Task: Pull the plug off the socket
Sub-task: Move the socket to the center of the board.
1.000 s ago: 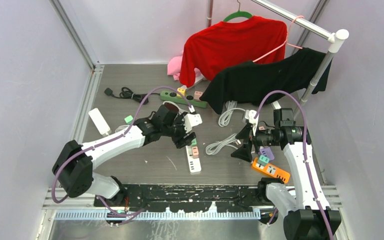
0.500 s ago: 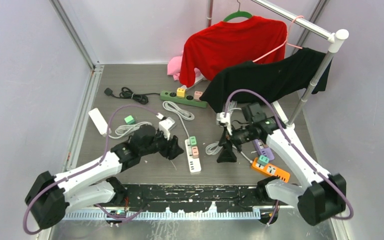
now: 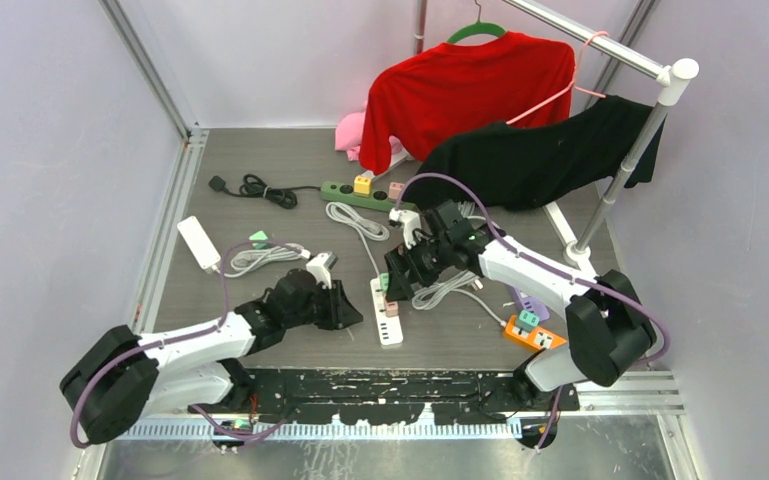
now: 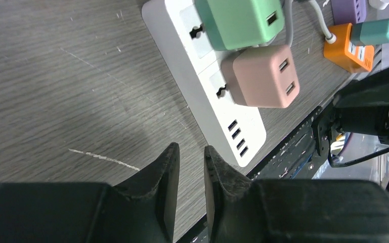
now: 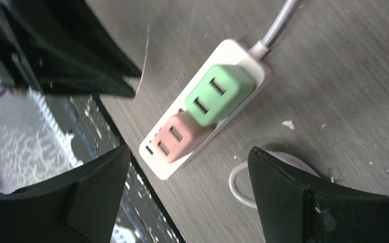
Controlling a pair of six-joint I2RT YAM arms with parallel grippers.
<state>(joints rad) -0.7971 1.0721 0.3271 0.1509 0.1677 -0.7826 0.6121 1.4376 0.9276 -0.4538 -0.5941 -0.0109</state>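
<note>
White power strip (image 3: pixel 387 318) lies mid-table carrying green plug (image 5: pixel 218 94) and pink plug (image 5: pixel 178 136); right gripper (image 5: pixel 187 195) hovers above, spread wide (ready to straddle one), left gripper (image 4: pixel 188 190) nearly pressed together beside the strip.

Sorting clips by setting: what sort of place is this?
Likely a walled robot test cell: plain grey panels, several power strips like the white one on the floor, and shirts on a metal rail.

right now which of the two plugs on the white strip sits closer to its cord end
The green plug: it sits at the end of the white strip where the cord leaves. The pink plug sits beside it, towards the strip's USB-port end.
</note>
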